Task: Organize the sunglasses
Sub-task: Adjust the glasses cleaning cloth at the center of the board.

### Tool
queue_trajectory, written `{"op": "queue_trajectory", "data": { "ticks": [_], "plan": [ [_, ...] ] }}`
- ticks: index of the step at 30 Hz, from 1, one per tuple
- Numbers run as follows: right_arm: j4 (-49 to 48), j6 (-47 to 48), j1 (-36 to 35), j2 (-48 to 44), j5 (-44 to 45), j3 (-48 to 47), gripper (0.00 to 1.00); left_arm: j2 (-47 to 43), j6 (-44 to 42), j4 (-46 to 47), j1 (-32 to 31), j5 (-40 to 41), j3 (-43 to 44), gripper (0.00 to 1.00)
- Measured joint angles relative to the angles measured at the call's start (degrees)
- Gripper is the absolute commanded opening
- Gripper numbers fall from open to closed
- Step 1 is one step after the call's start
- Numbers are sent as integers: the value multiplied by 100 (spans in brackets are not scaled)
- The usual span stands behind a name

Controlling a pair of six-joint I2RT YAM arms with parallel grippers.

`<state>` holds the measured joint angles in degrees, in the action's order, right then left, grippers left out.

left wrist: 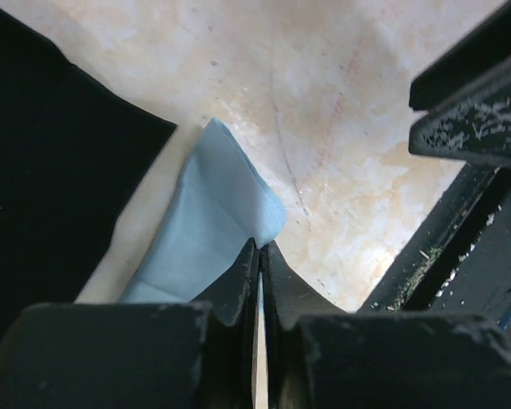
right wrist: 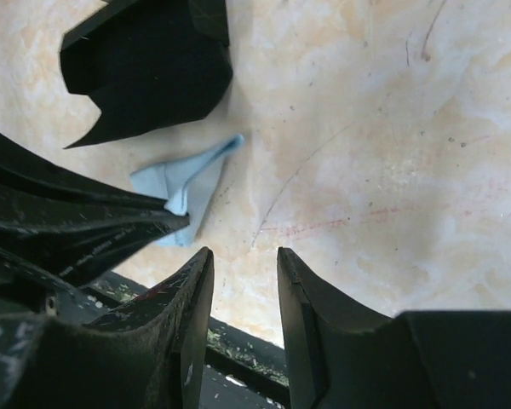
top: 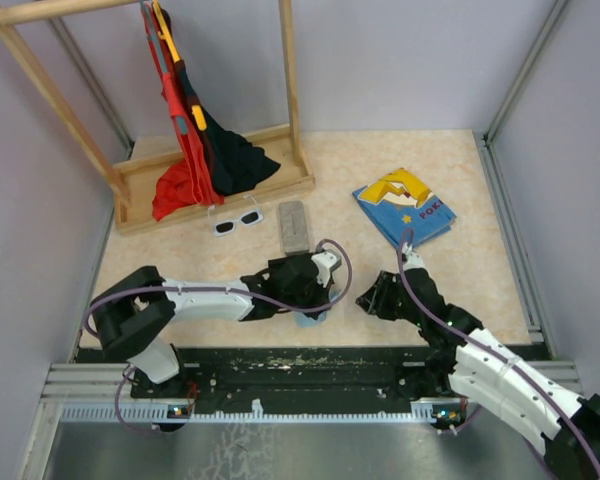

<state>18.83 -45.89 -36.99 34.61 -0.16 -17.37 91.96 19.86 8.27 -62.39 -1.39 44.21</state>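
Note:
The white-framed sunglasses (top: 238,221) with dark lenses lie on the table in front of the wooden rack, apart from both grippers. My left gripper (top: 305,305) (left wrist: 261,245) is down at the middle of the table, shut on the corner of a light-blue cloth (top: 309,320) (left wrist: 213,221) (right wrist: 187,183). The rest of that cloth rests on the table. My right gripper (top: 366,298) (right wrist: 243,260) hovers just right of it, open, with only bare table between its fingers.
A grey oblong case (top: 295,226) lies right of the sunglasses. A blue and yellow book (top: 404,205) sits at the back right. The wooden rack (top: 215,185) holds red and black clothes. A black object (left wrist: 51,170) lies beside the cloth. The black base rail (top: 310,365) runs along the near edge.

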Motion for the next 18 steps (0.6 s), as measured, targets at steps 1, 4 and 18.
{"op": "queue_trajectory", "data": {
  "ticks": [1, 4, 18],
  "plan": [
    [-13, -42, 0, 55, -13, 24, 38, 24, 13, 39, 48, -28, -2, 13],
    [-114, -155, 0, 160, -98, 175, 38, 63, 66, 122, 157, -118, -15, 18],
    [-1333, -743, 0, 680, -608, 949, 39, 74, 133, 507, 258, -455, -459, 27]
  ]
}}
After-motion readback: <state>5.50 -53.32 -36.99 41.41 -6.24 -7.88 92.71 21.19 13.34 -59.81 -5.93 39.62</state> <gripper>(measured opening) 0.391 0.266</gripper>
